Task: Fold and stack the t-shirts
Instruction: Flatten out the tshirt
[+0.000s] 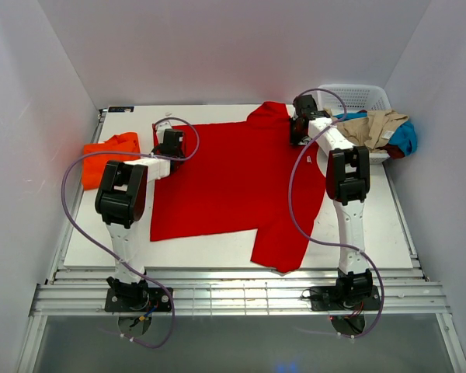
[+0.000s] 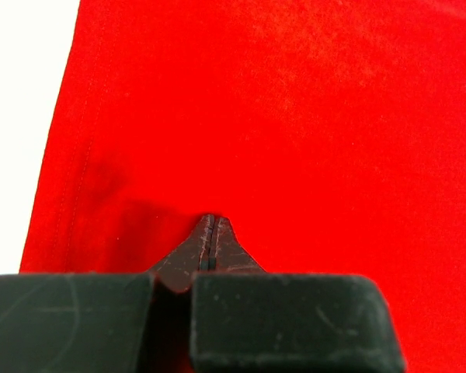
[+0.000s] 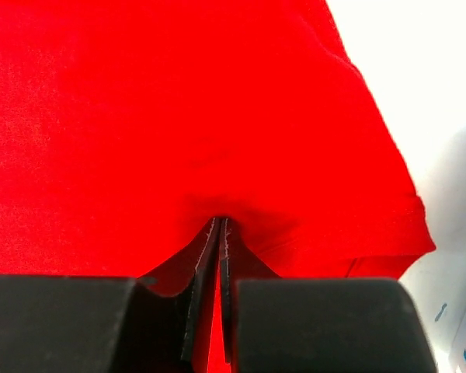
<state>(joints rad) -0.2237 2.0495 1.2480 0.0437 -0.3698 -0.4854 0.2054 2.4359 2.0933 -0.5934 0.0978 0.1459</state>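
A large red t-shirt (image 1: 225,179) lies spread across the white table (image 1: 217,249), with one sleeve reaching the front edge. My left gripper (image 1: 171,144) is shut, and its tips (image 2: 210,220) rest on the red t-shirt (image 2: 295,116) near its left hem; no cloth shows between its jaws. At the shirt's far right corner my right gripper (image 1: 297,134) is shut on the red t-shirt (image 3: 179,101). There the cloth puckers at the tips (image 3: 220,224) and a strip of red shows between the fingers. An orange t-shirt (image 1: 109,151) lies folded at the table's left edge.
A white lattice basket (image 1: 357,97) stands at the back right, with beige and blue clothes (image 1: 380,128) spilling over its front. White walls close in the left, back and right sides. Purple cables loop off both arms.
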